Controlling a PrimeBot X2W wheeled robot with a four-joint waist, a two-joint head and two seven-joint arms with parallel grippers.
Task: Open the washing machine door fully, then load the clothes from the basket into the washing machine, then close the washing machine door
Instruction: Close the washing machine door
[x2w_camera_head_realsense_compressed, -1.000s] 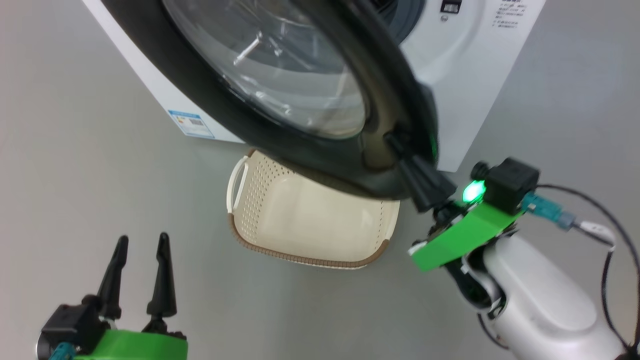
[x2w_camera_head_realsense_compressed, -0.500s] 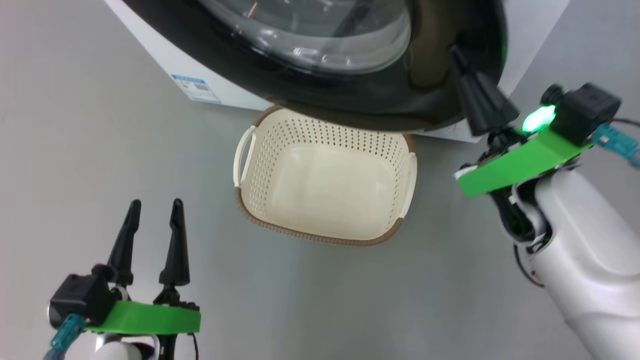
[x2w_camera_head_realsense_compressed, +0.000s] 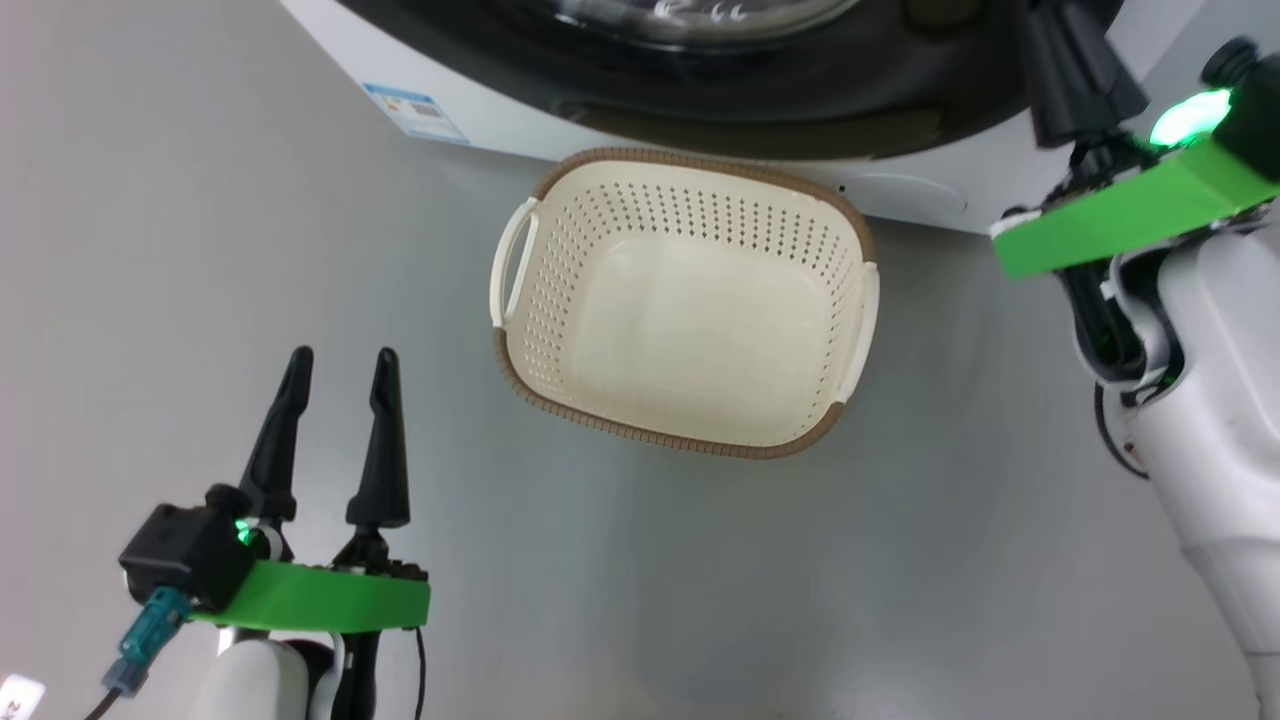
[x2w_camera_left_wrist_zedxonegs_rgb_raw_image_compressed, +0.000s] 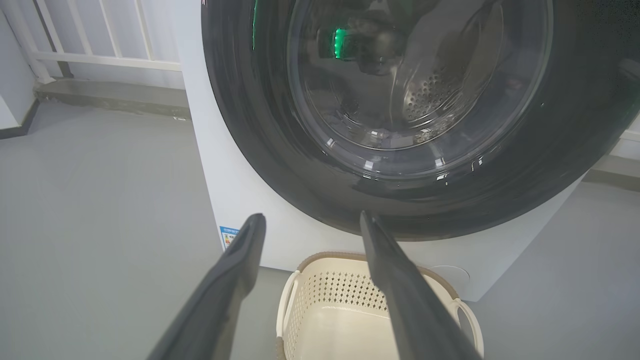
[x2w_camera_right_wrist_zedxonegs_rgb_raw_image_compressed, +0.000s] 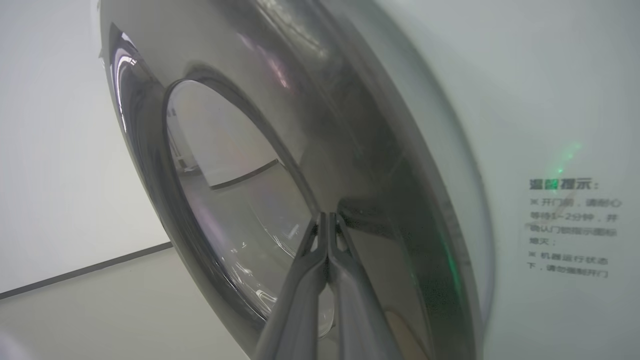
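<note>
The washing machine (x2w_camera_head_realsense_compressed: 500, 130) stands white at the top of the head view. Its door (x2w_camera_left_wrist_zedxonegs_rgb_raw_image_compressed: 420, 200), a glossy black rim around bulging glass, lies close against the front; whether it is latched I cannot tell. My right gripper (x2w_camera_right_wrist_zedxonegs_rgb_raw_image_compressed: 327, 216) is shut with nothing in it, its tips against the door's (x2w_camera_right_wrist_zedxonegs_rgb_raw_image_compressed: 380, 165) black rim. In the head view this gripper (x2w_camera_head_realsense_compressed: 1050, 30) reaches up at the top right. The cream basket (x2w_camera_head_realsense_compressed: 680, 440) sits on the floor below the door with nothing inside. My left gripper (x2w_camera_head_realsense_compressed: 342, 360) hangs open at the lower left, apart from the basket. The clothes are out of view.
Grey floor surrounds the basket (x2w_camera_left_wrist_zedxonegs_rgb_raw_image_compressed: 345, 290) on all sides but the machine's. A blue label sticker (x2w_camera_head_realsense_compressed: 415, 110) and a round filter cap (x2w_camera_head_realsense_compressed: 905, 195) mark the machine's low front. A white railing (x2w_camera_left_wrist_zedxonegs_rgb_raw_image_compressed: 100, 55) and a ledge run behind the machine on the left.
The door has swung from part open to close against the machine's front, with the shut right gripper staying at its rim. The head camera has shifted. The left gripper stays open.
</note>
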